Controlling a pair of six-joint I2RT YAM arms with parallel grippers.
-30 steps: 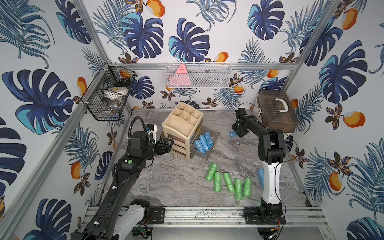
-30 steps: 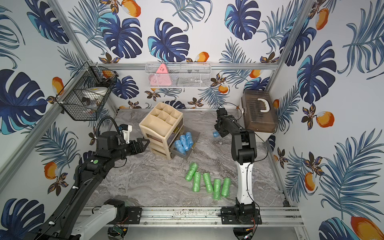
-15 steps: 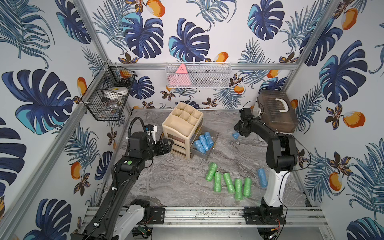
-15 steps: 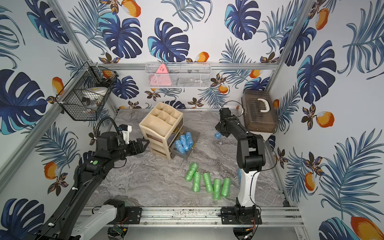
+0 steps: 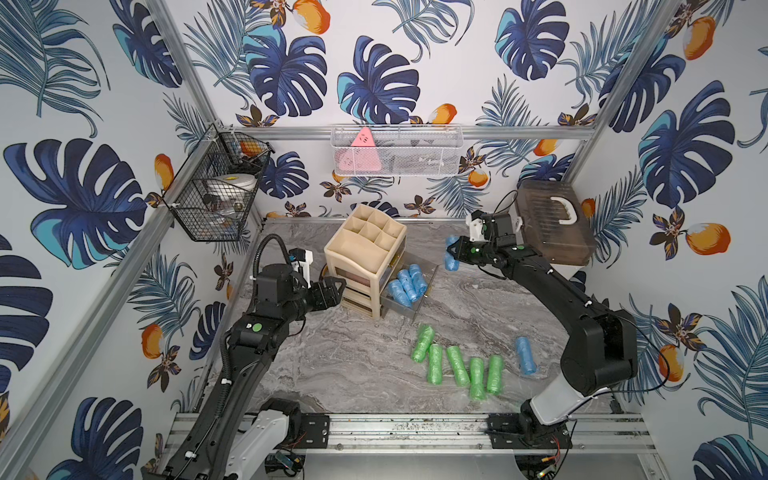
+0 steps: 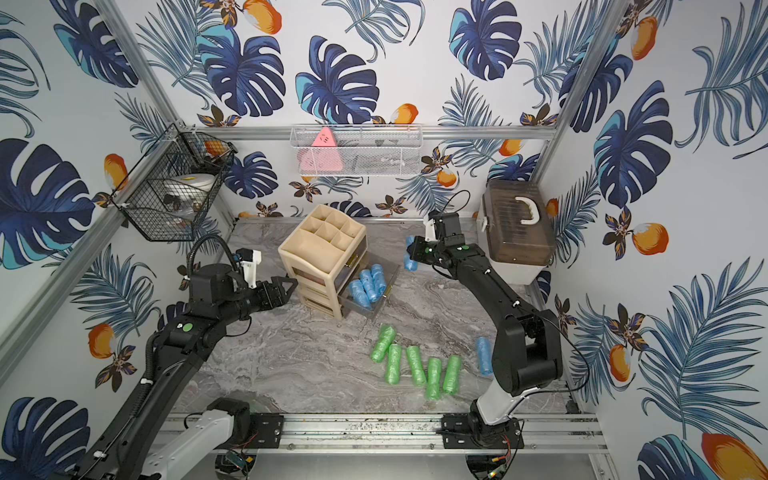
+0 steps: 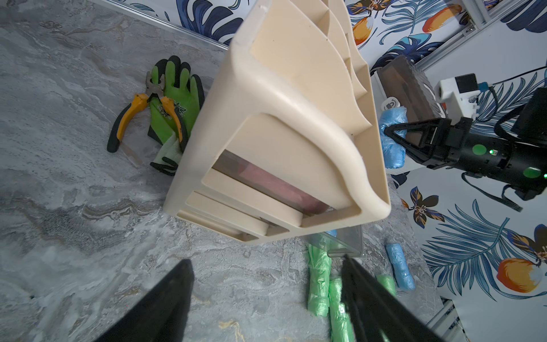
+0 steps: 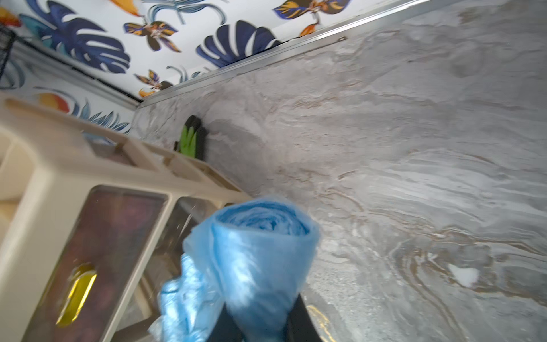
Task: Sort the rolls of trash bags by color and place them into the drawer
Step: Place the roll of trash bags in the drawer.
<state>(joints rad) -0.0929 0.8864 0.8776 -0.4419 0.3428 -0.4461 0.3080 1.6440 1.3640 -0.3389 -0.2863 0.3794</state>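
One blue roll (image 5: 450, 261) was up off the bench (image 5: 353, 357), near the back, squeezed tight by the right fingers (image 5: 459, 249). More blue rolls (image 5: 406, 284) lay in the open bottom drawer (image 5: 420, 306) of the tan box (image 5: 365, 249). Five green rolls (image 5: 455, 365) and a lone blue roll (image 5: 525, 355) lay on the bench in front. The left fingers (image 5: 332, 289) stood apart, holding nothing, just beside the box.

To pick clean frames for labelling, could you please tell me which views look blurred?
Right wrist view: motion-blurred, the crinkly light blue plastic roll and beige plastic drawer organizer smeared; left wrist view: sharp; both top views: sharp, evenly lit.
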